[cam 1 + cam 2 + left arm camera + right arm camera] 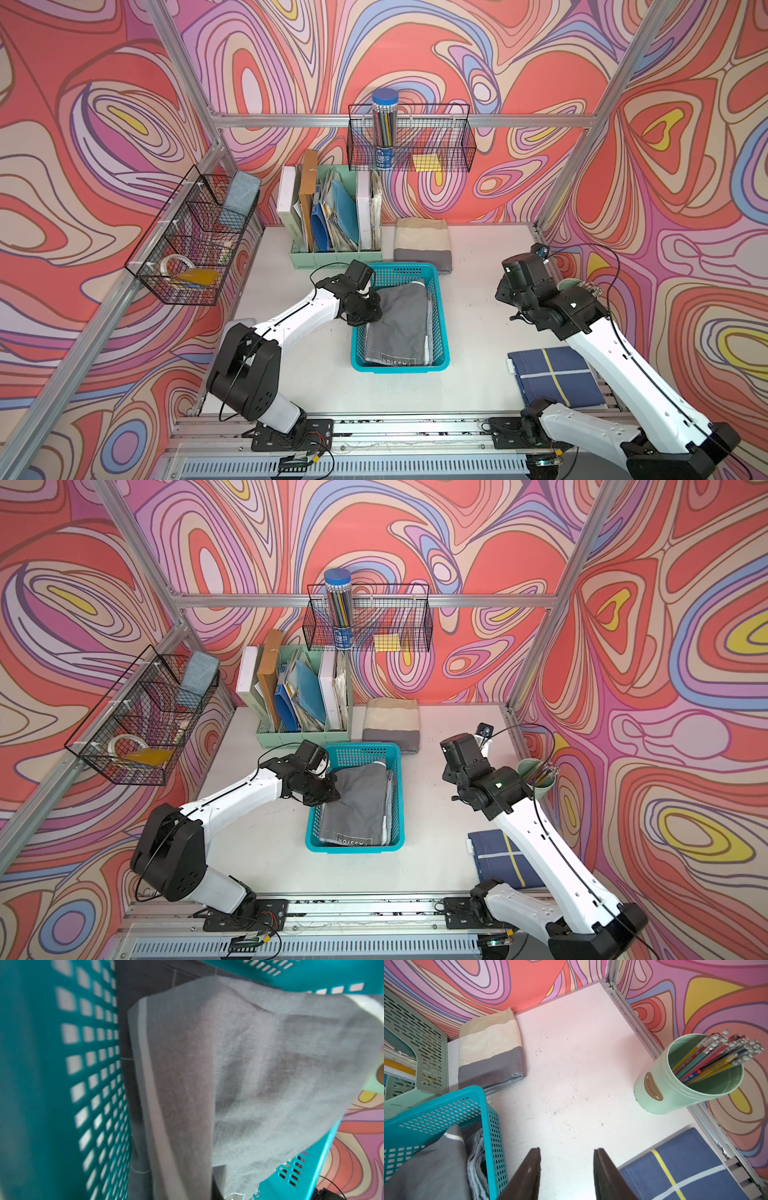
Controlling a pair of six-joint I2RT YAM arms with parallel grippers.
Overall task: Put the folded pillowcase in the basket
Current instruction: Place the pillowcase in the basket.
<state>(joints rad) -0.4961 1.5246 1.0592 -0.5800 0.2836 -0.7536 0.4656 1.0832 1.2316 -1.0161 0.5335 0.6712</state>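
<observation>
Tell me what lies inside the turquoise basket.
A folded grey pillowcase fills the basket, one corner pinched by the shut left gripper. Darker cloth shows beneath it. The basket's floor is covered.

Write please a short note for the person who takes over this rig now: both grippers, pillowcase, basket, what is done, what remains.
Left gripper: shut, apparently pinching an edge of the gray pillowcase, over the basket.
Right gripper: open, empty, above the bare table.
Done: the pillowcase lies inside the basket, with one part raised near the left gripper.
Left: release it and probably draw the left arm out.
The striped cloth and blue cloth lie outside on the table.
</observation>
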